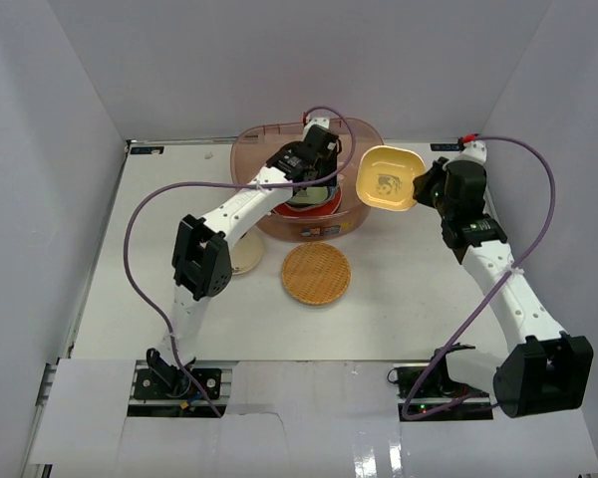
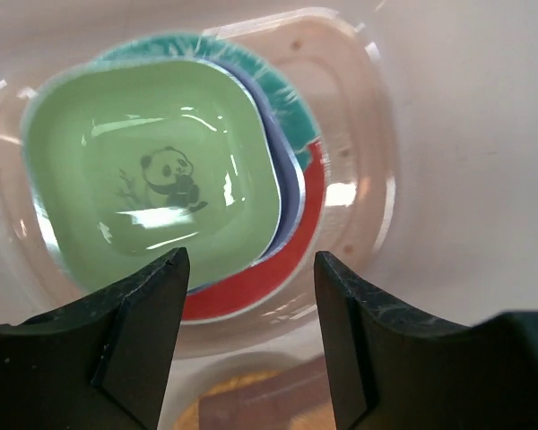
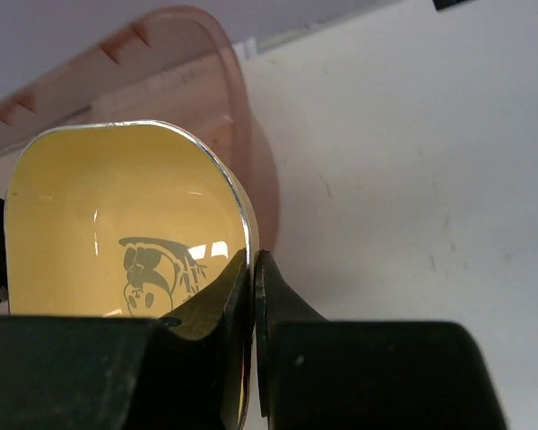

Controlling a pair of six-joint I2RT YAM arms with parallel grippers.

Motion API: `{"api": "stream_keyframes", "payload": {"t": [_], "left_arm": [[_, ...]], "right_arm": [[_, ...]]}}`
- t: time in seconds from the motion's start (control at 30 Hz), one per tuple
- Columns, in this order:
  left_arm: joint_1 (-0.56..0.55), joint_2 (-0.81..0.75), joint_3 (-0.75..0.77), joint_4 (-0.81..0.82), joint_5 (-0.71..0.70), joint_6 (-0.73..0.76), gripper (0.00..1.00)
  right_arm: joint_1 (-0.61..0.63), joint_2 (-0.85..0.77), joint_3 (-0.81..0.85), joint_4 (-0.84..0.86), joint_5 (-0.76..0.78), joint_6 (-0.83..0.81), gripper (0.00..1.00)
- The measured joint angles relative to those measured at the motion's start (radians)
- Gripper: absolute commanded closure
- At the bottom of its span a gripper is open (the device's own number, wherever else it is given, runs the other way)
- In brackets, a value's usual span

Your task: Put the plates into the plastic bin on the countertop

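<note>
Yellow plate (image 1: 387, 179), upper centre, looks light, stiff, probably slick: right gripper (image 3: 253, 269) pinches its thin rim; left gripper (image 2: 249, 260) stands open, empty.

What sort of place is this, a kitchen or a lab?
Probably a lab test booth: plain white walls box in a white tabletop, and two cabled robot arms stand at its edge.

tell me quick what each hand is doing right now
Left hand: open, empty, over the squarish green panda plate in the translucent pinkish plastic bin.
Right hand: shut on the rim of the squarish yellow plastic plate.
</note>
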Motion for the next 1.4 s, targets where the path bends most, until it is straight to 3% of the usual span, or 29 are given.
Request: {"api": "stream_keyframes", "payload": {"t": [0.1, 0.27, 0.43, 0.57, 0.8, 0.87, 0.9, 1.03, 1.13, 1.3, 1.4], "left_arm": [[0.011, -0.097, -0.032, 0.032, 0.031, -0.011, 0.32], [0.086, -0.432, -0.309, 0.131, 0.072, -0.041, 0.39], [0.308, -0.789, -0.708, 0.214, 0.091, -0.078, 0.39], [0.444, -0.939, -0.972, 0.214, 0.109, -0.096, 0.39], [0.594, -0.982, -1.329, 0.224, 0.245, -0.171, 0.33], [0.628, -0.977, -1.381, 0.237, 0.282, -0.201, 0.31], [0.638, -0.970, -1.395, 0.251, 0.301, -0.214, 0.31], [0.666, -0.918, -1.408, 0.332, 0.391, -0.256, 0.29], [0.674, -0.891, -1.422, 0.400, 0.449, -0.290, 0.29], [0.674, -0.812, -1.428, 0.473, 0.512, -0.332, 0.40], [0.674, -0.774, -1.435, 0.497, 0.531, -0.348, 0.44]], "right_arm": [[0.052, 0.058, 0.109, 0.043, -0.014, -0.009, 0.92], [0.177, 0.202, 0.281, 0.066, -0.024, -0.043, 0.92], [0.265, 0.424, 0.439, 0.083, -0.043, -0.063, 0.92], [0.293, 0.644, 0.621, 0.045, -0.084, -0.087, 0.92], [0.298, 0.899, 0.834, -0.043, -0.132, -0.107, 0.91], [0.298, 0.934, 0.861, -0.064, -0.135, -0.107, 0.85], [0.298, 0.943, 0.862, -0.071, -0.132, -0.107, 0.80], [0.298, 0.967, 0.892, -0.121, -0.127, -0.111, 0.41], [0.298, 0.988, 0.953, -0.149, -0.130, -0.127, 0.31], [0.298, 0.933, 0.927, -0.135, -0.137, -0.137, 0.32], [0.298, 0.763, 0.729, -0.098, -0.157, -0.134, 0.41]]}}
